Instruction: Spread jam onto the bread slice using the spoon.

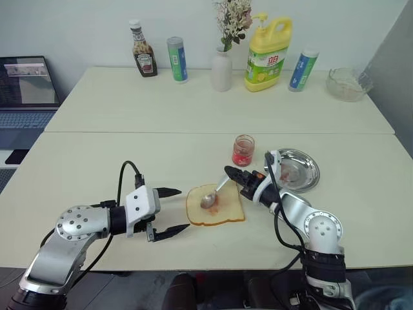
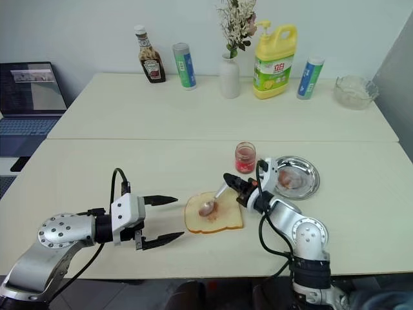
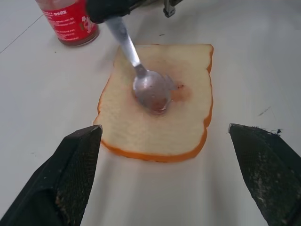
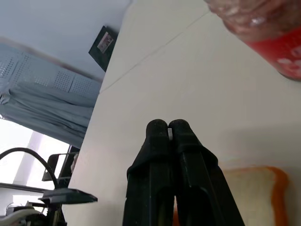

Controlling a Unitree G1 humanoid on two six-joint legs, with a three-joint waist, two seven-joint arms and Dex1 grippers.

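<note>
The bread slice (image 1: pixel 216 205) lies flat near the table's front edge, with a faint red jam smear (image 3: pixel 181 90) at its centre. My right gripper (image 1: pixel 230 173) is shut on the spoon (image 1: pixel 213 194) by its handle; the spoon's bowl (image 3: pixel 152 91) rests on the bread's middle, coated in jam. The small glass jam jar (image 1: pixel 243 150) stands just behind the bread, lid off. To the left of the bread my left gripper (image 1: pixel 174 210) stands open, its two fingers (image 3: pixel 70 174) pointing at the slice without touching it.
A round steel dish (image 1: pixel 297 170) sits right of the jar. Along the table's far edge stand a ketchup bottle (image 1: pixel 143 51), two tubes (image 1: pixel 177 59), a white vase (image 1: pixel 222 70), a yellow detergent bottle (image 1: pixel 267 55) and a glass bowl (image 1: pixel 348 84). A laptop (image 1: pixel 24 90) is at the left.
</note>
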